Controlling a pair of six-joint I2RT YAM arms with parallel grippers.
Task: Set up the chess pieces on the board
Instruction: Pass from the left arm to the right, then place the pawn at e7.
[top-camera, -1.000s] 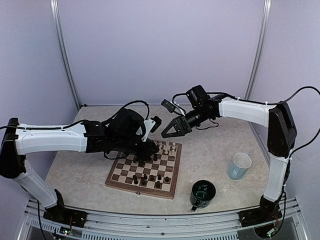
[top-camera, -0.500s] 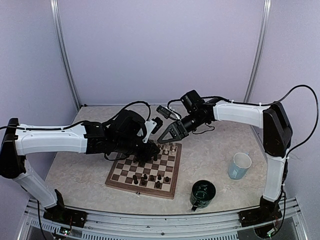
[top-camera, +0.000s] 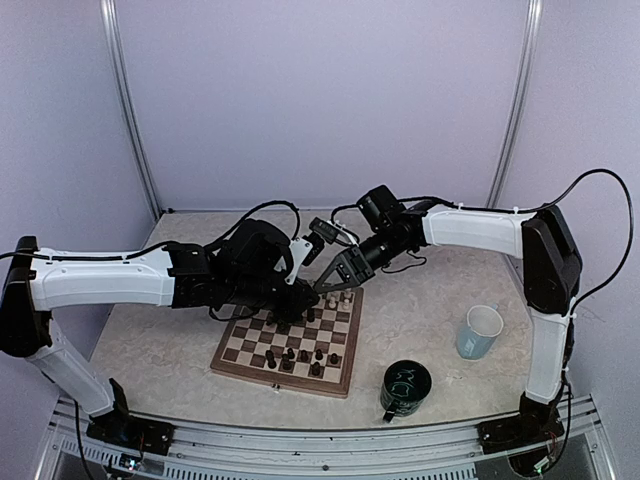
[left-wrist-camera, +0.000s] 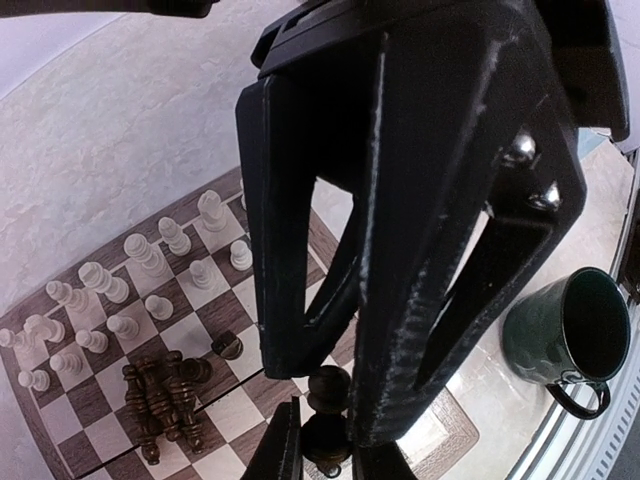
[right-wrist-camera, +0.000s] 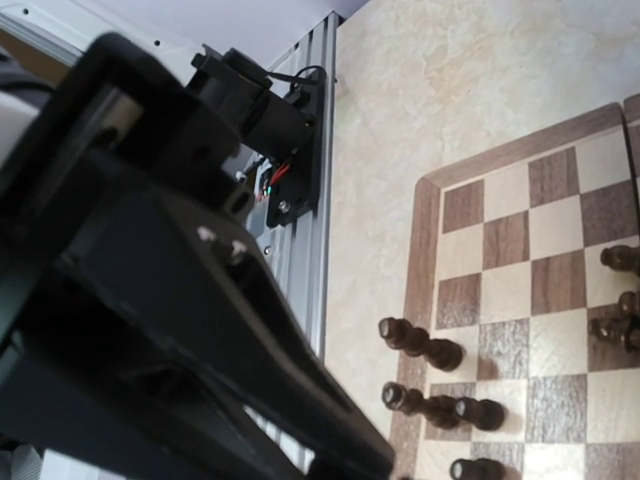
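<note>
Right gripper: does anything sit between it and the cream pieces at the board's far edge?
Nothing visible does. The open right gripper hangs over the cream pieces; the left gripper, closed on a dark piece, is beside them, not in between.

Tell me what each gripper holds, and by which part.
Left gripper: a dark chess piece, gripped seemingly below the head. Right gripper: nothing; jaws open.

The board (top-camera: 278, 379), brown-bordered with dark and cream checks, lies flat on the bench at lower centre of the top view. Cream chess pieces (left-wrist-camera: 148, 258) stand upright near its upper right edge. Several dark pieces (left-wrist-camera: 165, 398) lie toppled in a cluster mid-board. One held dark piece (left-wrist-camera: 328, 386) sits tilted between the left gripper (left-wrist-camera: 326, 448) fingers.
</note>
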